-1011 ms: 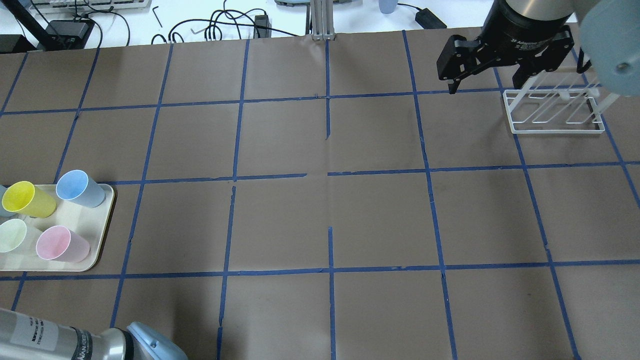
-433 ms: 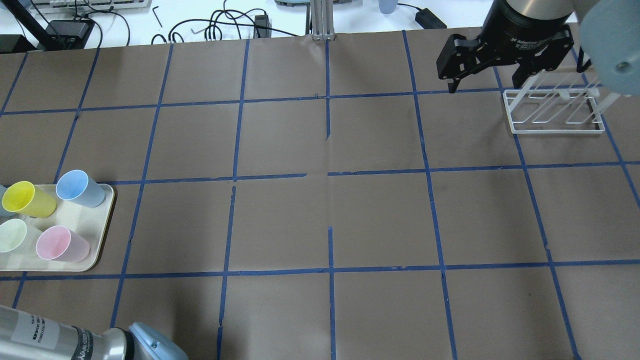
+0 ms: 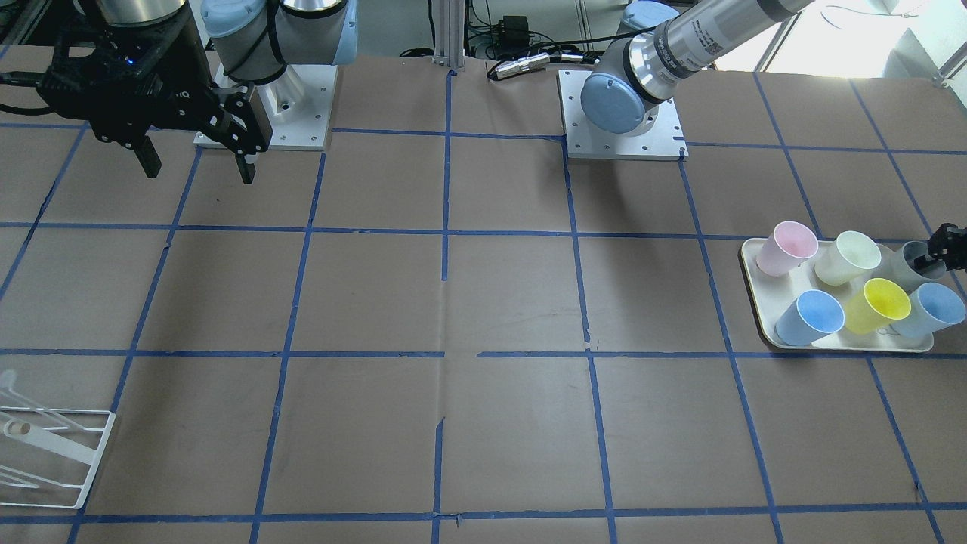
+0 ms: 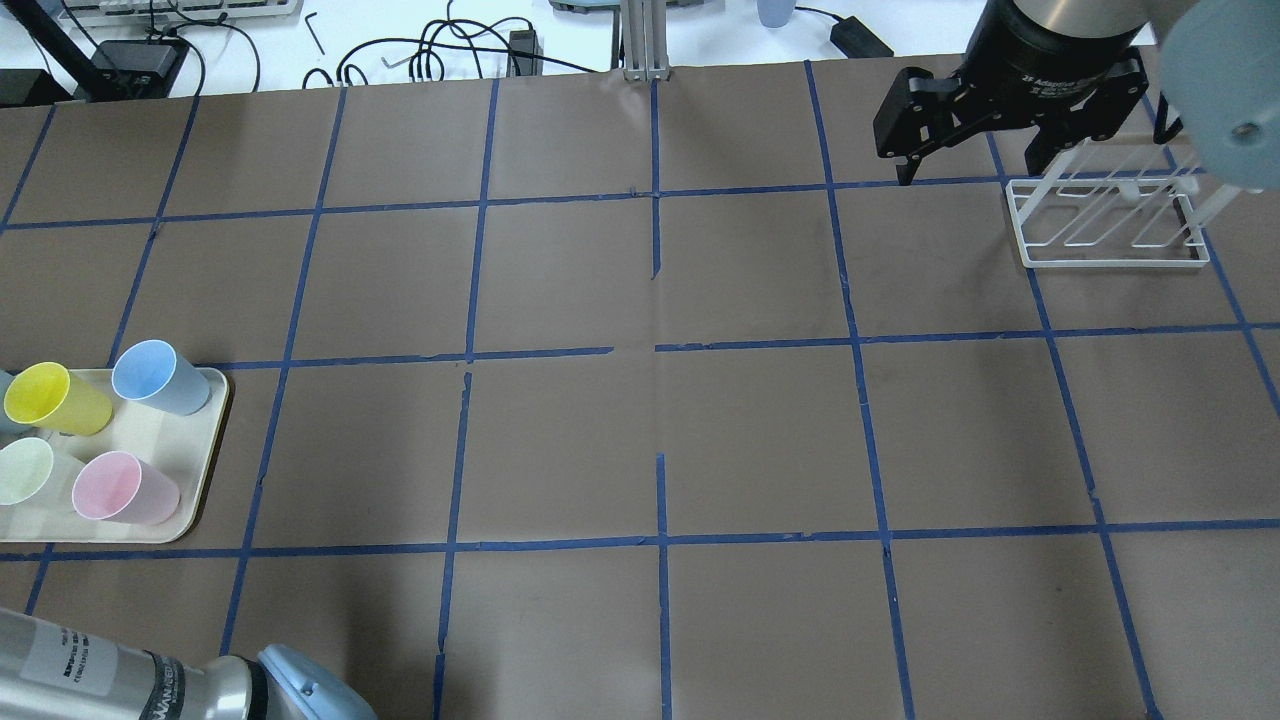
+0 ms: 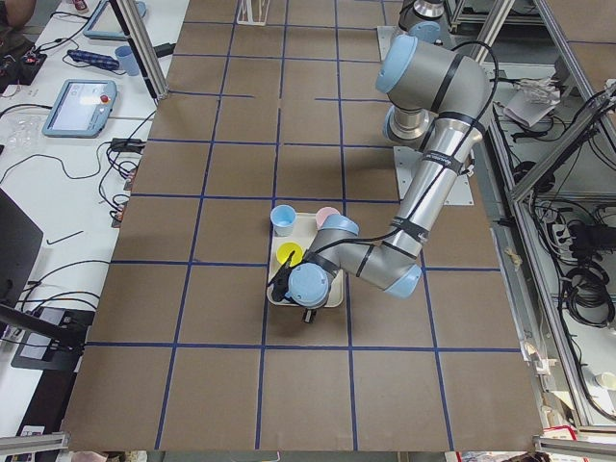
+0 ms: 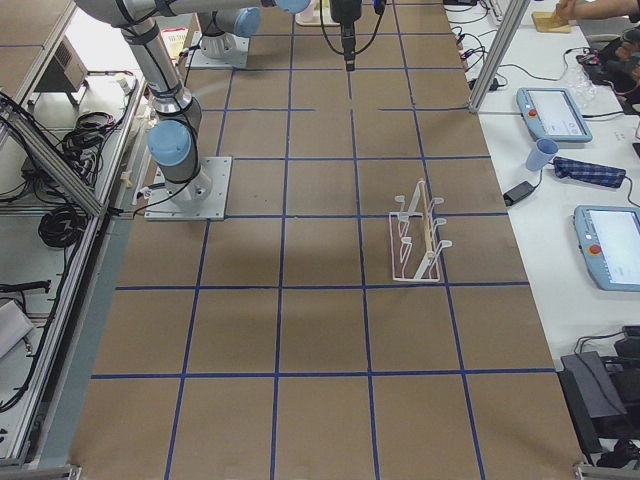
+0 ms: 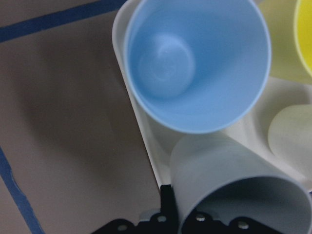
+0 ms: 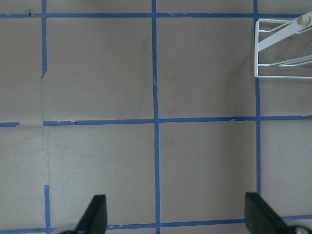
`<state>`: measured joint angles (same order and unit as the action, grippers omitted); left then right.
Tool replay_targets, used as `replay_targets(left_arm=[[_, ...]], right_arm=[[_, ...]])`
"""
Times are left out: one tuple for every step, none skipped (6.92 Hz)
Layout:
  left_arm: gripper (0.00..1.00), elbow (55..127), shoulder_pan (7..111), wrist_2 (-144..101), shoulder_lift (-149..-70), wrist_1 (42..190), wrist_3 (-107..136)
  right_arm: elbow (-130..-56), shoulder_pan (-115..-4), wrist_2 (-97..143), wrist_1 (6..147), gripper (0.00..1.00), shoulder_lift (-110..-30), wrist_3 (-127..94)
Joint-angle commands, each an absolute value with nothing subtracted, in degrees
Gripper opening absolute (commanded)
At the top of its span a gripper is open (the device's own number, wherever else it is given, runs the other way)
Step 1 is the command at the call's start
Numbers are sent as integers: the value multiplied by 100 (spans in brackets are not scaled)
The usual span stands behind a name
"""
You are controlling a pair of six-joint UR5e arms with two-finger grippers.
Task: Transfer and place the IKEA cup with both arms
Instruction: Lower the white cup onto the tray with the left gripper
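The IKEA cup (image 3: 909,261), pale grey, stands at the robot-side outer corner of the cream tray (image 3: 752,261). In the left wrist view the cup (image 7: 234,185) fills the bottom, rim close to the camera. My left gripper (image 3: 946,248) is at the cup's rim. One black finger (image 7: 166,200) presses on the outside of the wall and the other is hidden inside, and the gripper is starting to open at the rim. My right gripper (image 4: 970,172) hangs open and empty above the table beside the white wire rack (image 4: 1105,225).
The tray also holds a pink cup (image 3: 786,248), a cream-green cup (image 3: 846,257), a yellow cup (image 3: 876,304) and two light blue cups (image 3: 808,317), one right beside the grey cup (image 7: 195,63). Brown paper with blue tape lines covers the table.
The right gripper has not moved. The left arm's elbow has shifted very little.
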<state>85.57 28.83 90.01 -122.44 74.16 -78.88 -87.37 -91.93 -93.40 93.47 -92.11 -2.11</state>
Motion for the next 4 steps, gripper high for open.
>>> replay_targets(left_arm=[[52,8517,2883,9026,-12287,7418,-7884],[65,8447,2874,9035,-12270,7444,-7884],[70,8446,2891,9026,-12104,7523,-7875],[75,8438,2900,9026,-11972,7567,-7875]], right_arm=[[-8736,-9193,-9343,9343,100,-9211,-211],[-8736,-9193,-9343,9343,100,-9202,-211],[-8745,-9193,-9343,9351,100,-9211,-211],[-8745,-9193,-9334,9343,100,-9202,-211]])
